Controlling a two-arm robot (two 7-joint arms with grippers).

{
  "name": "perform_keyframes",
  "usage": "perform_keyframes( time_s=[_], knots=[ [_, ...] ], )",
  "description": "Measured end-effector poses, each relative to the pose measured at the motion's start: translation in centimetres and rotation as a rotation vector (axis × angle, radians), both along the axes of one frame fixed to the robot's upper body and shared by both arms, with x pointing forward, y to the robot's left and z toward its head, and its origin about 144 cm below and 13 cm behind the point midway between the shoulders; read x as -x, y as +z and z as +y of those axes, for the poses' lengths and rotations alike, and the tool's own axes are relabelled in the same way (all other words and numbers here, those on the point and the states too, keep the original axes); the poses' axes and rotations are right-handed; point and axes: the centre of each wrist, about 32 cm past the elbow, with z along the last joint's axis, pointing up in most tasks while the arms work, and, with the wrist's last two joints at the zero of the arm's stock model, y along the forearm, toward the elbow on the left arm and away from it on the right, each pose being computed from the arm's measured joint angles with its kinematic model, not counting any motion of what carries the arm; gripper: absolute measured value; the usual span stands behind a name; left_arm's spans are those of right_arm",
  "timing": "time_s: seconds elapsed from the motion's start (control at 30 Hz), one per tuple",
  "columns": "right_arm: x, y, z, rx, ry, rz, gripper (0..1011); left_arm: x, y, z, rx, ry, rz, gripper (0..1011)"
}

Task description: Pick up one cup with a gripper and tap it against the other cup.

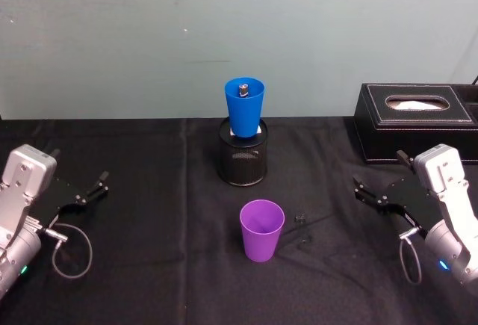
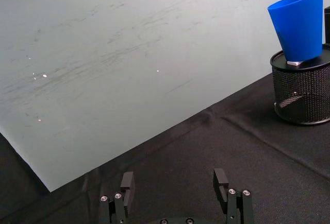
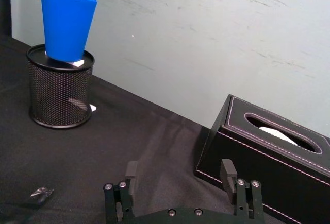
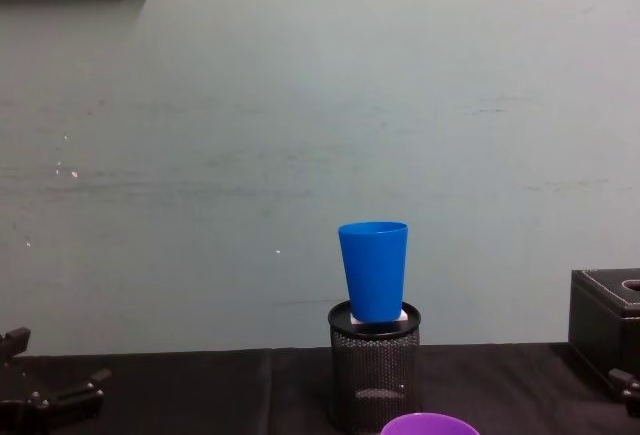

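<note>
Right tool [image 1: 378, 172] and left tool [image 1: 92, 188] sat wide open, empty; purple cup [image 1: 261, 229] looked light, slick, thin-walled plastic, best pinched mid-wall.

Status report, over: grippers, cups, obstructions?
Left gripper open, parked left; right gripper open, parked right. Purple plastic tumbler upright, centre front, untouched. Blue plastic tumbler standing on black wire-mesh pen holder behind it. Small dark scrap right of purple tumbler.

Purple cup [image 1: 261, 231]; blue cup [image 1: 244, 108]; black mesh holder [image 1: 243, 164].
</note>
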Motion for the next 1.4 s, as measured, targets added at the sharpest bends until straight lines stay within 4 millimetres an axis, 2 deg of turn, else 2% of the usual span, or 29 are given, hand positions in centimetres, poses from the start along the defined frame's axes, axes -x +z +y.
perform_keyframes(
  time_s=[1.4],
  knots=[
    [0.0, 0.0, 0.0, 0.0, 0.0, 0.0, 1000, 0.0, 0.0, 0.0, 0.0, 0.0, 0.0, 1000]
  ],
)
